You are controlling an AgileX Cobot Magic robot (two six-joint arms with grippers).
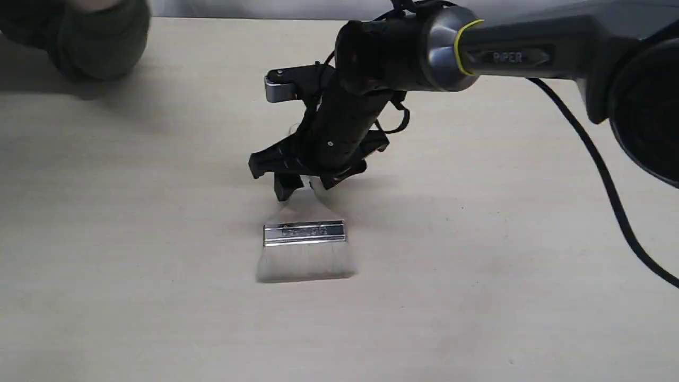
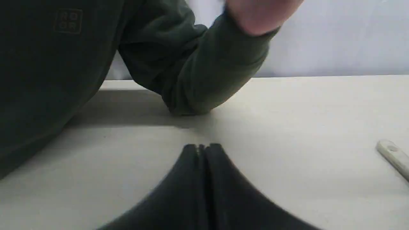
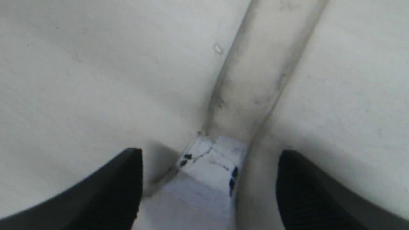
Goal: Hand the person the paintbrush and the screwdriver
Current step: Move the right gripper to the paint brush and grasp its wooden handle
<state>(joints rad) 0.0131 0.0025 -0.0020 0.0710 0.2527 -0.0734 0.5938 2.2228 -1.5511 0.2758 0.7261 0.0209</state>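
Observation:
The paintbrush [image 1: 304, 233] lies flat on the table's middle, its pale bristles toward the front edge and its silver ferrule catching the light. My right gripper [image 1: 308, 187] reaches down over its wooden handle. In the right wrist view the handle [image 3: 258, 80] runs between the two black fingers of that gripper [image 3: 211, 153], which is open and clear of the wood on both sides. My left gripper [image 2: 202, 147] is shut and empty, well above the table. The handle's holed end [image 2: 392, 154] shows off to its side. The person's dark green sleeve [image 1: 95, 37] rests at the far left. The screwdriver is out of view.
The right arm [image 1: 504, 55] stretches in from the right, with a black cable [image 1: 599, 170] hanging below it. The person's torso and forearm [image 2: 198, 67] fill much of the left wrist view, the bare hand [image 2: 258, 12] raised above the pale table [image 1: 477, 297].

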